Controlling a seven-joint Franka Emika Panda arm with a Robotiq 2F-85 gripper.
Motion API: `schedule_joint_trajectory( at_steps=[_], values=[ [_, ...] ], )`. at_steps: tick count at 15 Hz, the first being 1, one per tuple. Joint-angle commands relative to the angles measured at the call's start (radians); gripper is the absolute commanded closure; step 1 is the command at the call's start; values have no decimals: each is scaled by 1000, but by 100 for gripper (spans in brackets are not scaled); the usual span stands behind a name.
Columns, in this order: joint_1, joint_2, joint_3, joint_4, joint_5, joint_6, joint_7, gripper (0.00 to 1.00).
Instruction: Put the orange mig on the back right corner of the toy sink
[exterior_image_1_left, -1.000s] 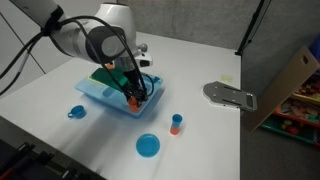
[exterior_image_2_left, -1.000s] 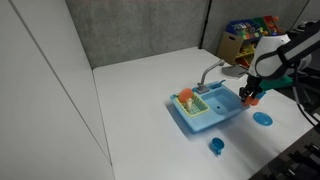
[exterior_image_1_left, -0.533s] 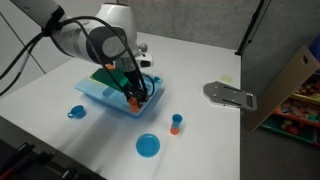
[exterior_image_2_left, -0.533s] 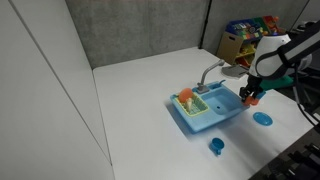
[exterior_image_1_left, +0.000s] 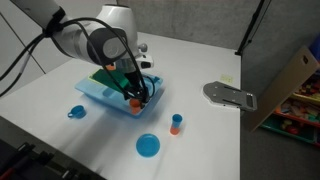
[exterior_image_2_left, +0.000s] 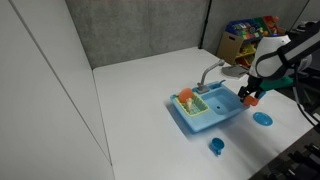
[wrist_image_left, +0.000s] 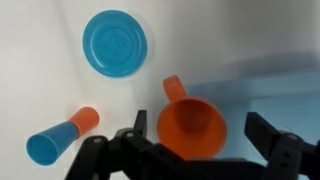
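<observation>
Your tool (wrist_image_left: 199, 133) is spread wider than the orange mug (wrist_image_left: 190, 128) and grips nothing. The mug sits at mid-frame on the sink (exterior_image_1_left: 95, 95) edge. If you lift off crookedly, you could clip the mug and tip it onto the counter (exterior_image_1_left: 200, 60).

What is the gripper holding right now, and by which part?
Seemingly nothing: the orange mug sits between the open fingers of the gripper, with a visible gap beside one finger.

The arm (exterior_image_1_left: 75, 35) is white and pale grey, with smooth rounded housings and a large dark grey round joint cap. A black cable (exterior_image_1_left: 28, 52) trails from it. The gripper (wrist_image_left: 197, 130) is matte black with blocky fingers (wrist_image_left: 272, 136).
</observation>
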Motion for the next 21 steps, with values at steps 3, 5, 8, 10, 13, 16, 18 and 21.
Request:
schedule_joint_trajectory(
  at_steps=[3, 5, 8, 10, 13, 16, 18, 21],
  values=[
    [-13, -16, 11, 7, 11, -27, -21, 0],
    [-8, -29, 6, -3, 3, -30, -17, 0],
    [-4, -48, 6, -17, 0, -30, -16, 0],
    [-5, -65, 9, -25, 2, -35, -23, 0],
    [-7, -105, 11, -40, 3, -68, -34, 0],
    [-9, -153, 13, -44, 3, -135, -43, 0],
    [-6, -187, 10, -37, -2, -183, -34, 0],
    [-2, -248, 9, -22, -9, -280, -23, 0]
  ],
)
